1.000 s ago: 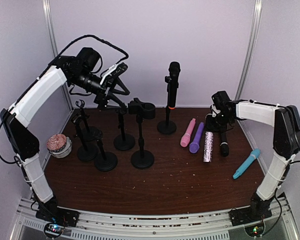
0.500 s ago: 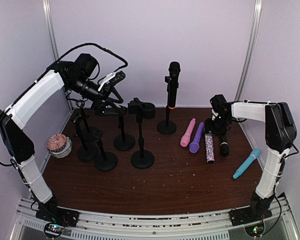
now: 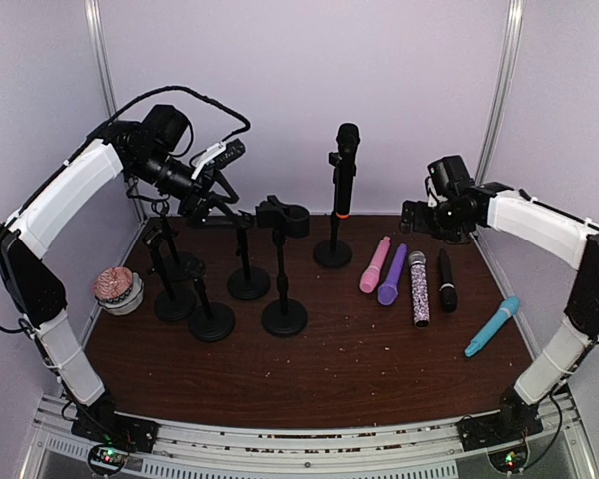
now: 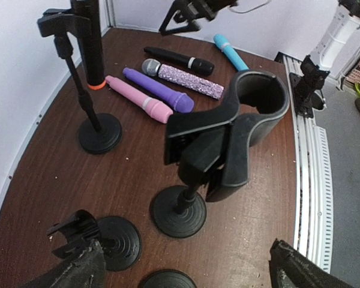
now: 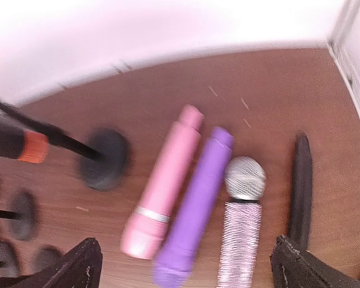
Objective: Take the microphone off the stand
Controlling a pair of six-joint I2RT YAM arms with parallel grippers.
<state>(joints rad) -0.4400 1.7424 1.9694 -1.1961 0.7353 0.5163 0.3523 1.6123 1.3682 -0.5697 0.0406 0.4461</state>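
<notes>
We see left fingers and right fingers wide open, both empty. One black microphone is upright in its stand.

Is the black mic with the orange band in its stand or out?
In. The black microphone stands upright, clipped into its stand.

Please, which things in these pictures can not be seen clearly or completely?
- Left wrist view: the head of the mounted microphone is cut off by the top edge.
- Right wrist view: blur smears the empty stands at the left, so their clips cannot be read.
- Right wrist view: the loose black microphone has its lower end behind a finger of the right claw.
- Top view: the pinkish object at the left is too small to identify.
</notes>
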